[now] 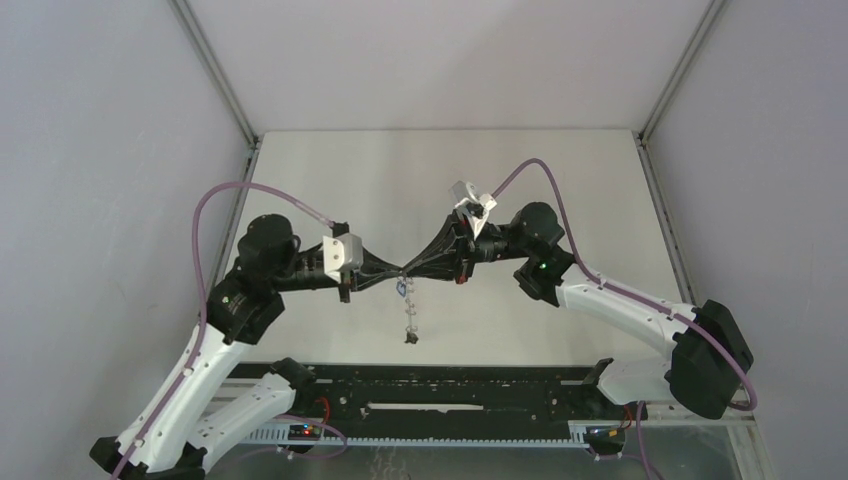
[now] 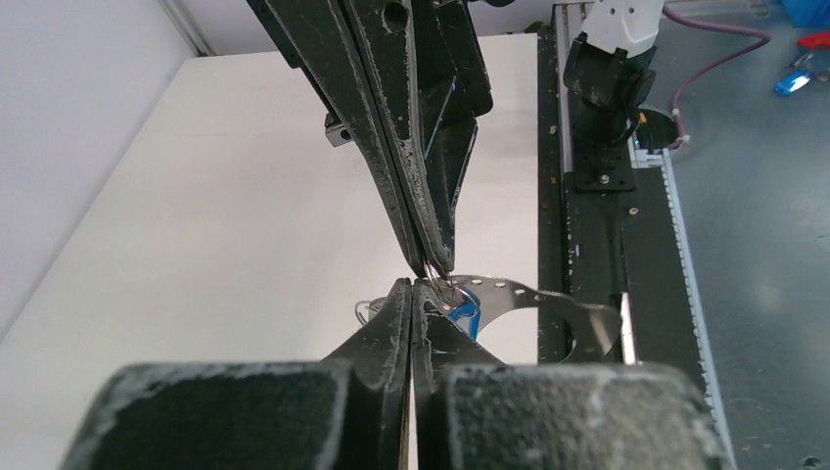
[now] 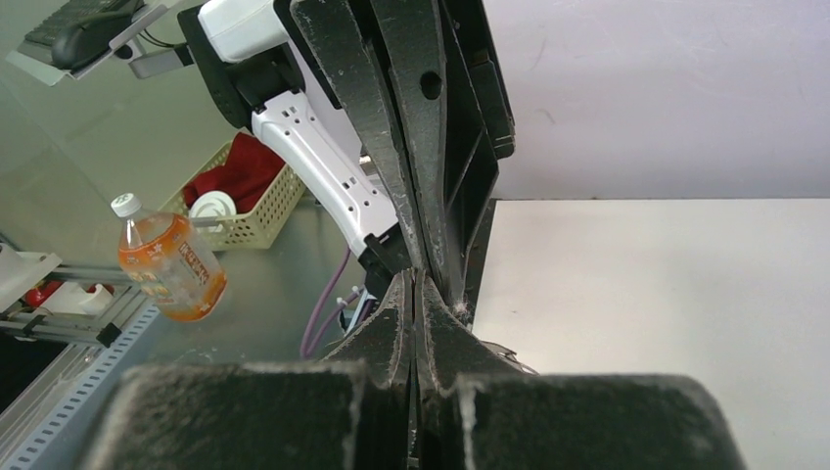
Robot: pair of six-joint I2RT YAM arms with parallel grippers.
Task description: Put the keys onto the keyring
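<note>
Two arms meet tip to tip above the table [image 1: 560, 180]. The left pincer [image 1: 396, 273] and the right pincer [image 1: 412, 268] are both squeezed narrow at the top of the keyring [image 1: 408, 315], which dangles below them. The blue-headed key [image 2: 466, 309] hangs just beside the left fingertips.

jaws: black plastic, matt, rough, white-scuffed | keyring [image 2: 509, 292]: thin grey metal, smooth, faint shine | key [image 2: 466, 311] head: blue plastic, glossy | surface [image 2: 245, 196]: white, matt, smooth | arm shell [image 3: 323, 166]: white plastic, smooth, slight gloss | bottle [image 3: 161, 257]: clear glossy plastic | basket [image 3: 256, 211]: pale plastic lattice | cloth [image 3: 235, 174]: red, soft, matt
</note>
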